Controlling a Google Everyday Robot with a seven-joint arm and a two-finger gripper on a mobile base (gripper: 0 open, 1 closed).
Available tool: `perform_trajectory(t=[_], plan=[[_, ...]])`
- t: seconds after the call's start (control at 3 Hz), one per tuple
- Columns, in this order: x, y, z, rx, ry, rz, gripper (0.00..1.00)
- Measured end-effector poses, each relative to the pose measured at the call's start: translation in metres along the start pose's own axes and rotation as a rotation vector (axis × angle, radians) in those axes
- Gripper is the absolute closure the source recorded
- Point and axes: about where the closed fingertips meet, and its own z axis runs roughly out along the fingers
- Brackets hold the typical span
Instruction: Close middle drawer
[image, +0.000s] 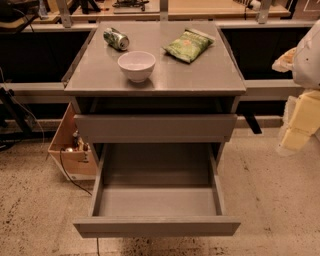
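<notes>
In the camera view the grey cabinet (155, 75) stands facing the lens, and the middle drawer (156, 226) is pulled far out toward the viewer. Its flat front is the nearest thing in the scene, and its bare grey floor and side walls show nothing lying inside. Above it, the upper drawer (155, 128) sits nearly pushed in, its front just proud of the frame, so its inside is hidden. On the cabinet top a white bowl (136, 65) stands upright near the front edge and looks empty. A can (116, 38) lies on its side behind it to the left, and a green snack bag (188, 45) lies flat to the right. An open wooden box (64, 142) on the floor beside the cabinet holds some small items too dim to name. The gripper (300, 119) hangs at the right edge of the view, well apart from the drawer and level with the upper drawer, below the pale arm (309, 57). It is parted.
</notes>
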Motion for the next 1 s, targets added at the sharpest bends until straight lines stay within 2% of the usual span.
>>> perform_trajectory(t=[0.33,0.67,1.0], plan=[[0.000,0.000,0.000,0.000,0.000,0.000,0.00],[0.002,0.008,0.031,-0.035,-0.021,0.006,0.00],[0.008,0.037,0.122,-0.142,-0.103,0.001,0.00]])
